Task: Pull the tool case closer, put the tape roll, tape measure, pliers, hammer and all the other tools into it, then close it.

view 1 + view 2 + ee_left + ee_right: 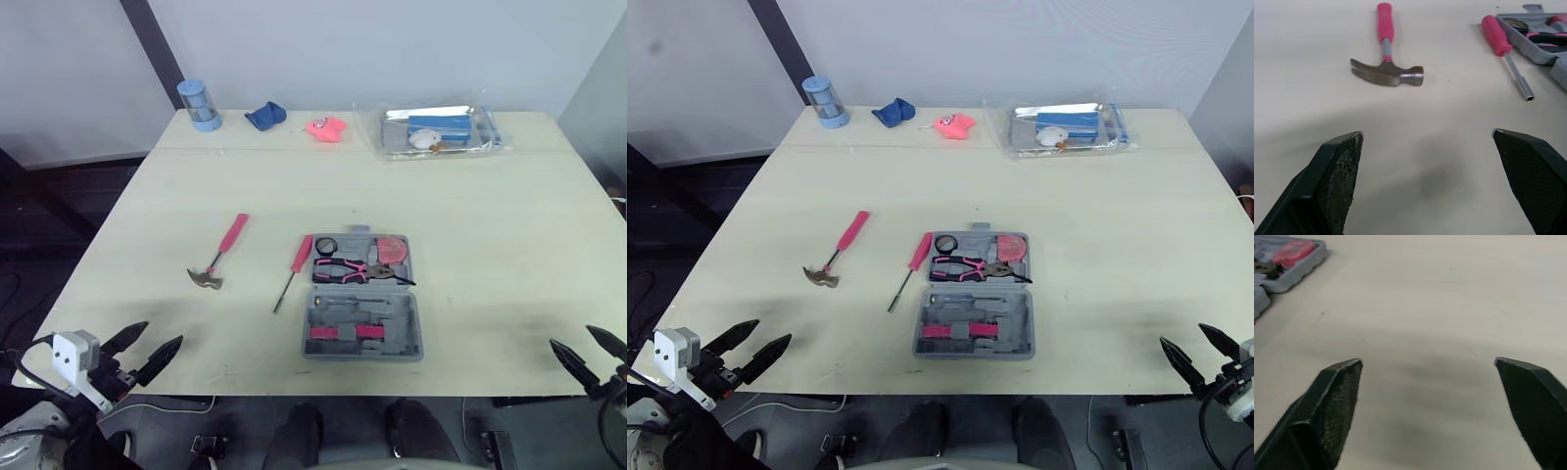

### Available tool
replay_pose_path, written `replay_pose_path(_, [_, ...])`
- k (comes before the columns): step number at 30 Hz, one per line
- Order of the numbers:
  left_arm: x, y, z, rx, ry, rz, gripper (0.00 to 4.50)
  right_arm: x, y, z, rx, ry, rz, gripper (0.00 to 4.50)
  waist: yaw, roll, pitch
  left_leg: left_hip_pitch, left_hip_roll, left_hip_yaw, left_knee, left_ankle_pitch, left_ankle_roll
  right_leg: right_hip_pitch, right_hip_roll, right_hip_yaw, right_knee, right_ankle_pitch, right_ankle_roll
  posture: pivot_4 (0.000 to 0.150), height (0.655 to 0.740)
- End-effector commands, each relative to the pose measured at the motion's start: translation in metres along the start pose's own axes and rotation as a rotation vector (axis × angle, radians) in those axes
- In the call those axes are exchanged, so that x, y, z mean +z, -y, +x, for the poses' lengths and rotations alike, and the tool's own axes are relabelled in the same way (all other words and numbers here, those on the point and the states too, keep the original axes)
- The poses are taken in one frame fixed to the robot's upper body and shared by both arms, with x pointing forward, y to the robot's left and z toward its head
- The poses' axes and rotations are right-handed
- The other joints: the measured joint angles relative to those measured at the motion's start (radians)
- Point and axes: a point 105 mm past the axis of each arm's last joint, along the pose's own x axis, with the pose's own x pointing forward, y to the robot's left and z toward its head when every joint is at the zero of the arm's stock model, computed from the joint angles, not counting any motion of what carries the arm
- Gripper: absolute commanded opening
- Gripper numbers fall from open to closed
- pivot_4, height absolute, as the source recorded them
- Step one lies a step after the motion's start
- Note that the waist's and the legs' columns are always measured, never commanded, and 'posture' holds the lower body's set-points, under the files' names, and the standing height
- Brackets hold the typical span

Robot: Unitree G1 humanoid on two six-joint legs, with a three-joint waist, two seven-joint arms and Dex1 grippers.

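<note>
- Our left gripper (162,333) gapes wide; the hammer (217,257) lies ahead, apart.
- Our right gripper (571,337), equally wide, sits well right of the open tool case (402,338).
- We cannot make out its near half's contents.

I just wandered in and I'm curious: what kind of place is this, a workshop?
Probably a test lab, not a real workshop: a plain table by a bare wall, with one small tool case, a hammer and a screwdriver laid out neatly on it.
</note>
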Motion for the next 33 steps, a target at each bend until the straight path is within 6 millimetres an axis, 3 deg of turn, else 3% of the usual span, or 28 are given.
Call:
replay_pose_path(1, [0.007, -0.003, -0.004, 0.014, 0.026, 0.029, 4.5, 0.01, 0.007, -0.005, -0.022, 0.04, -0.038, 4.46, 0.0, 0.0, 0.0, 0.0, 0.0, 0.0, 0.0, 0.0, 0.0, 0.0, 0.0, 0.0, 0.0, 0.0, 0.0, 0.15, 0.74])
replay_pose_path(8, [0.013, 0.0, 0.003, -0.007, 0.051, 0.041, 4.5, 0.021, -0.002, 0.004, 0.011, 0.073, -0.047, 4.46, 0.001, 0.0, 0.0, 0.0, 0.0, 0.001, 0.0, 0.0, 0.0, 0.0, 0.0, 0.001, 0.0, 0.0, 0.0, 0.15, 0.74])
replay_pose_path(16, [0.023, 0.017, 0.02, -0.03, 0.094, 0.051, 4.5, 0.038, -0.026, 0.018, 0.151, 0.096, -0.077, 4.46, 0.002, 0.0, 0.0, 0.0, 0.0, 0.001, 0.0, 0.0, 0.0, 0.0, 0.0, 0.002, 0.0, 0.0, 0.0, 0.15, 0.74])
replay_pose_path(29, [0.049, 0.046, 0.074, -0.048, 0.094, 0.077, 4.5, 0.06, -0.08, 0.028, 0.469, 0.16, -0.145, 4.46, 0.003, 0.0, 0.0, 0.0, 0.0, 0.001, 0.0, 0.0, 0.0, 0.001, 0.0, 0.001, 0.0, 0.0, 0.0, 0.15, 0.74])
replay_pose_path(33, [0.058, 0.056, 0.093, -0.042, 0.068, 0.104, 4.5, 0.066, -0.087, 0.027, 0.529, 0.183, -0.186, 4.46, 0.005, 0.0, 0.0, 0.0, 0.0, 0.001, 0.0, 0.0, 0.0, 0.001, 0.0, 0.001, 0.0, 0.0, 0.001, 0.15, 0.74])
